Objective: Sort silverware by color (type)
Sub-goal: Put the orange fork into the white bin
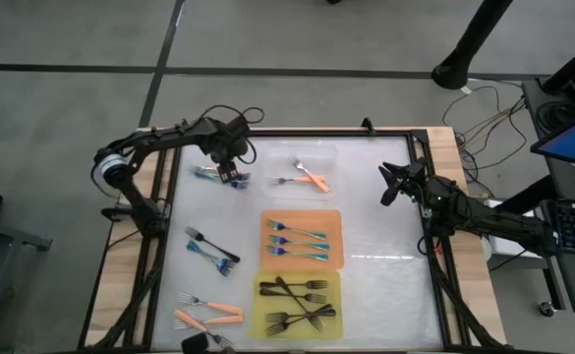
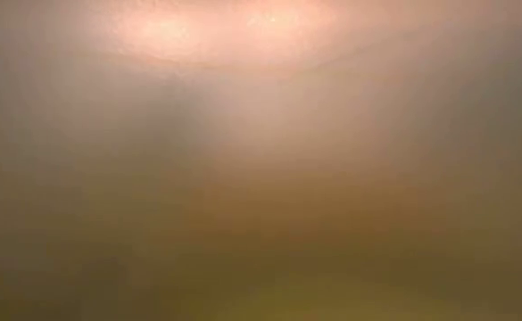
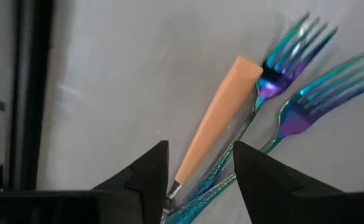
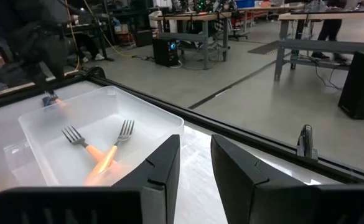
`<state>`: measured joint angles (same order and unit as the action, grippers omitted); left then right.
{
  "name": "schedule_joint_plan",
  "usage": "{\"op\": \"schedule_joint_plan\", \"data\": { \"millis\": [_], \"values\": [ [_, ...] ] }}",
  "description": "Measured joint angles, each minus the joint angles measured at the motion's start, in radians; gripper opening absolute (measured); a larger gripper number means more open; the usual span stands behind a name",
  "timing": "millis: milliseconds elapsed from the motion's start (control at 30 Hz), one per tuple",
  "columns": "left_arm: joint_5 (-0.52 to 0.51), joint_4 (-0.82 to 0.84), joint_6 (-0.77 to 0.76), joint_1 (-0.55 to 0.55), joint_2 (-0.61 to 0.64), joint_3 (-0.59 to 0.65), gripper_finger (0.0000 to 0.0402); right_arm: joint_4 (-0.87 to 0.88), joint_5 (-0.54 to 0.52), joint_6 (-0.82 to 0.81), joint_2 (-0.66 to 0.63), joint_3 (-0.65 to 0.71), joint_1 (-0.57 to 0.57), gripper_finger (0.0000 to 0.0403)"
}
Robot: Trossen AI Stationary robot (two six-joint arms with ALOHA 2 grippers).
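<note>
Now the left gripper (image 3: pixel 197 177) stands parted over a small cluster of forks at the white table's (image 1: pixel 375 285) far left.
Between its dark fingers (image 3: pixel 145 177) lie an orange-handled fork (image 3: pixel 216 121) and two iridescent teal-blue forks (image 3: pixel 294 102). Two orange forks sit in the clear tray (image 4: pixel 144 121), teal ones in the orange tray (image 1: pixel 331 258), black ones in the yellow tray (image 1: pixel 267 324). Right gripper (image 4: pixel 195 168) waits, slightly parted, empty.

Left gripper (image 3: pixel 200 180) fingers apart, straddling orange-handled fork (image 3: pixel 216 121) handle and two teal forks (image 3: pixel 294 56) on table (image 3: pixel 119 74).
</note>
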<state>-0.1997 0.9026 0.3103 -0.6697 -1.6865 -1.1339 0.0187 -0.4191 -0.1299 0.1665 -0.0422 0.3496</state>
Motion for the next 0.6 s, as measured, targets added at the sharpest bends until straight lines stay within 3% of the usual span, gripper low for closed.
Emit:
{"op": "schedule_joint_plan", "data": {
  "millis": [600],
  "values": [
    [-0.004, -0.040, 0.157, -0.023, -0.216, -0.004, 0.0162, -0.001, 0.000, 0.000, 0.000, 0.000, 0.000, 0.0084]
  ]
}}
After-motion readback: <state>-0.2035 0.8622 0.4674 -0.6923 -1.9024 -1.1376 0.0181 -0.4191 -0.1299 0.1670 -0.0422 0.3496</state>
